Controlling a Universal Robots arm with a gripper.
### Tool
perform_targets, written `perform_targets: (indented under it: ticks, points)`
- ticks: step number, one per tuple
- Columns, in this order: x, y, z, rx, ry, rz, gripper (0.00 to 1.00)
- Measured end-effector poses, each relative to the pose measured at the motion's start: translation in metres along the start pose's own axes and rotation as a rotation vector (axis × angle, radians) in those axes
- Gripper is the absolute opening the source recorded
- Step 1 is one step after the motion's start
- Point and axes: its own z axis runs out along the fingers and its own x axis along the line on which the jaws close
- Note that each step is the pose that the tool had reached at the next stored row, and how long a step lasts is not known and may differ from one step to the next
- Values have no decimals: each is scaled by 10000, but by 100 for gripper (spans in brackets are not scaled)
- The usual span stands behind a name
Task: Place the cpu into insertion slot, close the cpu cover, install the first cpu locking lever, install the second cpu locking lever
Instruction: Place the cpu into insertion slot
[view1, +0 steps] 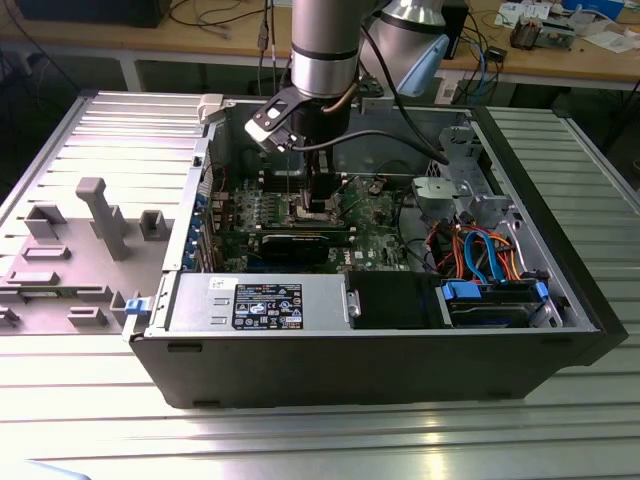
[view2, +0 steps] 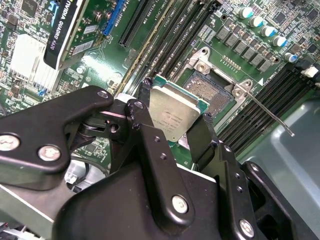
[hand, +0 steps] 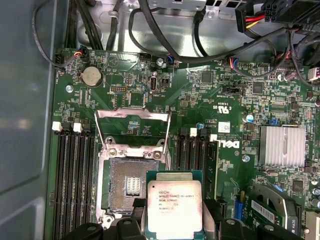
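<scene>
- Tool: black two-finger gripper (view2: 175, 107) on the grey arm, reaching down into the open dark desktop computer case (view1: 380, 350). It is clamped on the cpu.
- Held part: small flat square cpu (view2: 172, 112) with a silvery metal top face and a thin green edge. The black fingers (view2: 142, 100) press on two opposite edges, and the top face is uncovered between them.
- Position: the cpu hangs just above the green motherboard (hand: 200, 100). In the first wrist view it overlaps one corner of the insertion slot (hand: 127, 182), a square dark-centred socket with a silver metal rim. It is not seated; most of the socket floor is exposed.
- Cover: the thin silver cpu cover frame (hand: 132, 114) stands swung up off the socket. A thin silver wire lever (view2: 270, 112) sticks out beside the socket, unlatched.
- Handling, judged:
  - The chip is light and rigid, so the edge grip looks adequate.
  - The smooth metal sides could slip if the grip is loose.
  - The contact side and the fine socket pins are likely fragile, so it should go in level and unforced.
  - Edges are the right place to hold it, never the underside.
</scene>
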Motion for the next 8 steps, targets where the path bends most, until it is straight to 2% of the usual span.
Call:
perform_targets:
  ticks: [8]
  points:
    - [1, 0, 16, 1, 0, 0, 54]
